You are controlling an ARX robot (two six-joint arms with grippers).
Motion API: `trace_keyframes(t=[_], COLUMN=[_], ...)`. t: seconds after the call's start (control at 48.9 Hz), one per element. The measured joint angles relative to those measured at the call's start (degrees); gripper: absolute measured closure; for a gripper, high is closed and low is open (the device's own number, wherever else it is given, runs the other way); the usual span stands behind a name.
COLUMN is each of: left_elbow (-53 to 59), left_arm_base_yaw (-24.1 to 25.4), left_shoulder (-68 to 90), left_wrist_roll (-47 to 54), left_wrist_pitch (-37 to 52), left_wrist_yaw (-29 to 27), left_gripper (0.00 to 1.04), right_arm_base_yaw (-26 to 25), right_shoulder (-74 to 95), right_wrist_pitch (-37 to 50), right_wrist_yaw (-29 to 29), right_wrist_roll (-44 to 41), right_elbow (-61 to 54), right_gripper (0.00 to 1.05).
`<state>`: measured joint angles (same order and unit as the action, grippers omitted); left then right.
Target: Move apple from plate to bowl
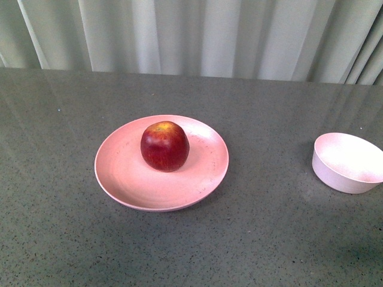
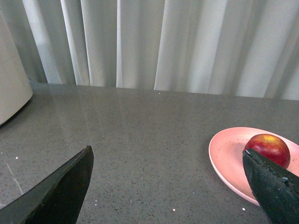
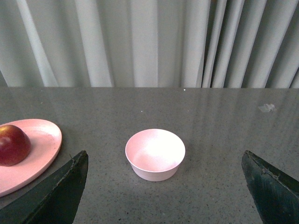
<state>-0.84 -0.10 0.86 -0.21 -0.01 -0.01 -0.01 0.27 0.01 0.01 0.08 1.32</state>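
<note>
The dark red apple (image 1: 164,146) with a yellowish top sits on the wide salmon-pink plate (image 1: 119,179) in the middle of the grey table. The small pale pink bowl (image 1: 349,162) stands empty at the right edge. Neither gripper shows in the front view. In the left wrist view my left gripper (image 2: 170,186) is open and empty over bare table, with the apple (image 2: 267,147) and plate (image 2: 226,151) beside one finger. In the right wrist view my right gripper (image 3: 163,186) is open and empty, with the bowl (image 3: 155,154) ahead between its fingers, and the apple (image 3: 13,145) and plate (image 3: 44,140) off to one side.
The grey speckled table (image 1: 251,239) runs back to a pale pleated curtain (image 1: 197,36). A pale rounded object (image 2: 11,84) stands at the edge of the left wrist view.
</note>
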Motion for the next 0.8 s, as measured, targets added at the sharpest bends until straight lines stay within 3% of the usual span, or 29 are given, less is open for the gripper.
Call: trace_keyframes(t=[0.797], left_elbow=[0.00], left_arm_base_yaw=[0.00], left_shoulder=[0.00], left_wrist_roll=[0.00], left_wrist_pitch=[0.00], left_wrist_yaw=[0.02], left_gripper=[0.09], right_arm_base_yaw=[0.00], right_shoulder=[0.00], right_wrist_pitch=[0.00], right_wrist_yaw=[0.00], right_wrist_roll=[0.00], right_elbow=[0.00], right_gripper=[0.09])
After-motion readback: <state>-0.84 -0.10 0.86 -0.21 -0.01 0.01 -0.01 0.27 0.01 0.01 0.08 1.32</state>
